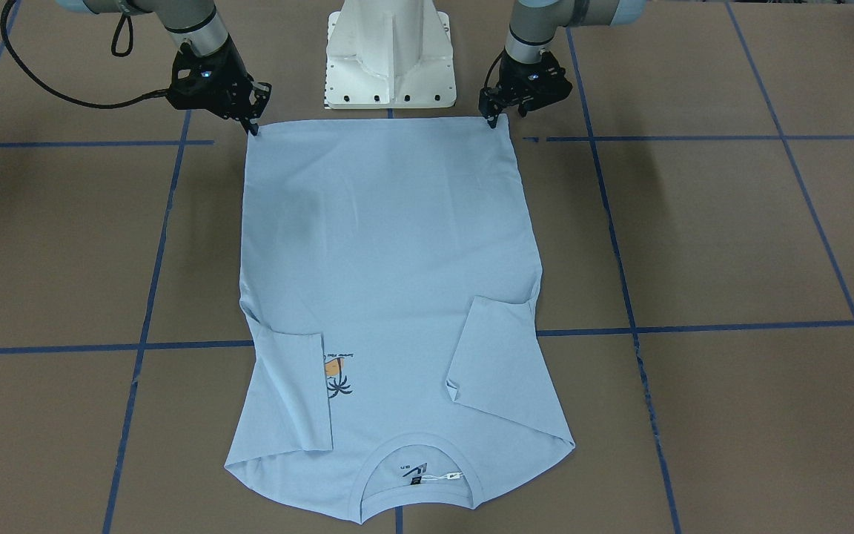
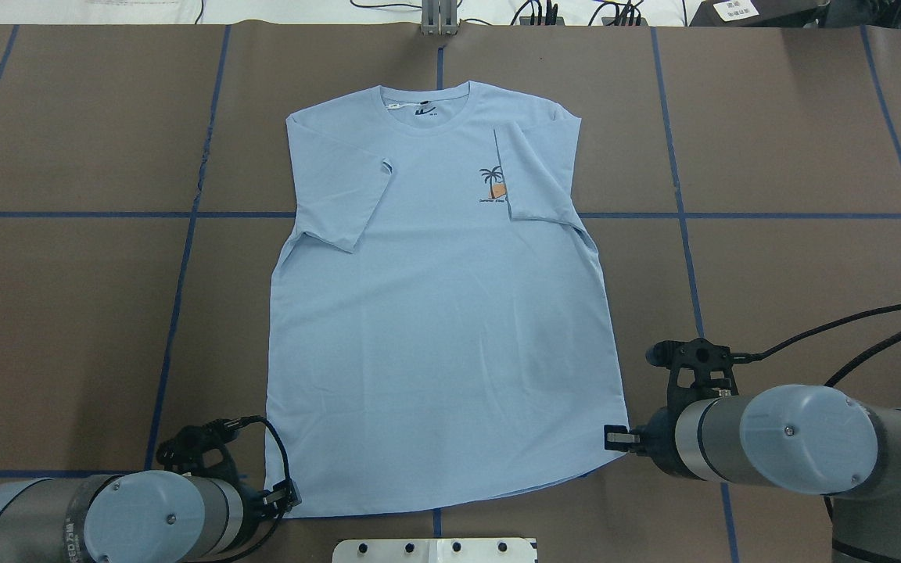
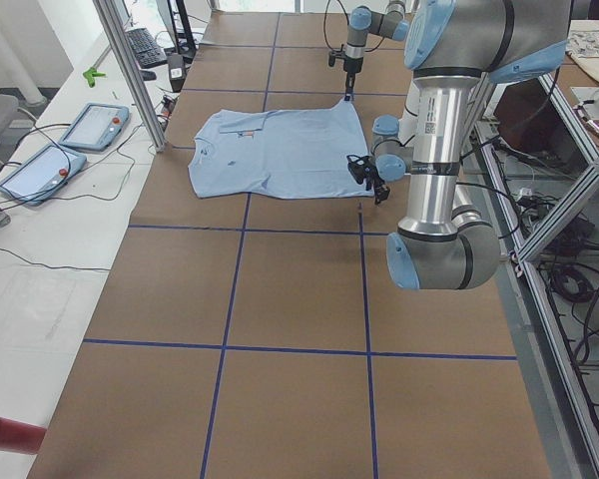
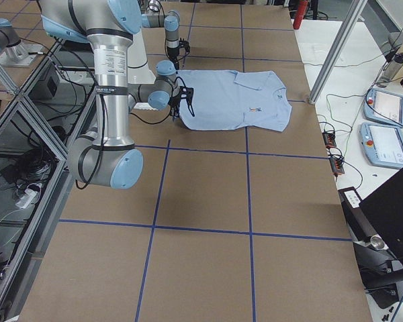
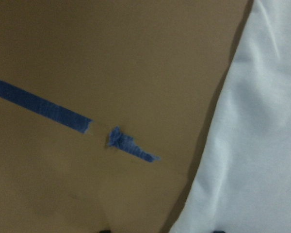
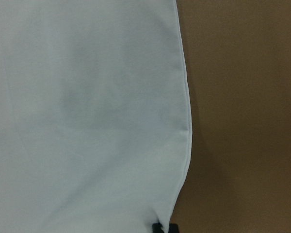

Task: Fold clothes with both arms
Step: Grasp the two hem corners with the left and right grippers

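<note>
The light blue T-shirt (image 1: 390, 259) (image 2: 435, 313) lies flat, chest up, collar (image 2: 425, 109) away from the robot, both sleeves folded inward. The right-hand sleeve covers part of the palm print (image 2: 489, 181). My left gripper (image 1: 492, 122) (image 2: 292, 498) is at one hem corner. In the left wrist view its fingers stand apart, open, with the shirt's edge (image 5: 262, 145) between them. My right gripper (image 1: 253, 127) (image 2: 613, 438) is at the other hem corner. The right wrist view shows it (image 6: 164, 228) shut on the shirt's edge (image 6: 87, 121).
The white pedestal base (image 1: 390, 59) stands just behind the hem. Blue tape lines (image 1: 694, 326) cross the brown table. Operator pendants (image 3: 70, 140) (image 4: 386, 124) and metal posts (image 3: 130, 70) stand beyond the table's far edge.
</note>
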Robot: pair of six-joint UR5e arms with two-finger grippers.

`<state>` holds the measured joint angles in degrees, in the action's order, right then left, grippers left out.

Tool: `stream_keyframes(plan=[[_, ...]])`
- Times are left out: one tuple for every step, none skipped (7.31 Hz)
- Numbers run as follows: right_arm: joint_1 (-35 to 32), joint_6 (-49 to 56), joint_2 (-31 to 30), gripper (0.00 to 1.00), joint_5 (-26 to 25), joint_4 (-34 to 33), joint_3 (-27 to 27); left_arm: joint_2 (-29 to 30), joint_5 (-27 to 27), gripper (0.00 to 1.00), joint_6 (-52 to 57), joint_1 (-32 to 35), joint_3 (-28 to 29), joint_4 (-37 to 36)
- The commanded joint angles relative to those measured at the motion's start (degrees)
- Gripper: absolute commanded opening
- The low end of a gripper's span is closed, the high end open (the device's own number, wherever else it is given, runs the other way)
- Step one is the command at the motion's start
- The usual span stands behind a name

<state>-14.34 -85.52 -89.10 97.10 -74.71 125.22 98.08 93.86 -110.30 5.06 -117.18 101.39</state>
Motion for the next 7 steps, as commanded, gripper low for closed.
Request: stream_keyframes(plan=[[-0.2,0.0,-0.2,0.0,0.2,0.0,0.0,0.0,0.0,0.44,0.0,0.1,-0.2,-0.1],[-0.3,0.0,-0.2,0.0,0.2,-0.1,0.0,0.1,0.0,0.35,0.0,0.1,-0.2,-0.1],[-0.3,0.0,-0.2,0.0,0.2,0.0,0.0,0.1,0.0,0.27,0.0,0.3,-1.0,-1.1],[-0.5,0.0,-0.2,0.0,0.2,-0.1,0.0,0.3,0.1,0.19,0.0,0.4,-2.8,-3.0],[-0.5,0.0,-0.2,0.0,0.5,0.0,-0.1,1.2,0.1,0.11,0.0,0.5,-3.2,-4.5],[-0.7,0.0,-0.3,0.0,0.8,0.0,-0.1,1.7,0.1,0.0,0.1,0.6,-3.2,-5.0],[-0.9,0.0,-0.4,0.0,1.0,0.0,-0.1,1.8,0.1,0.0,0.4,0.6,-3.3,-5.0]])
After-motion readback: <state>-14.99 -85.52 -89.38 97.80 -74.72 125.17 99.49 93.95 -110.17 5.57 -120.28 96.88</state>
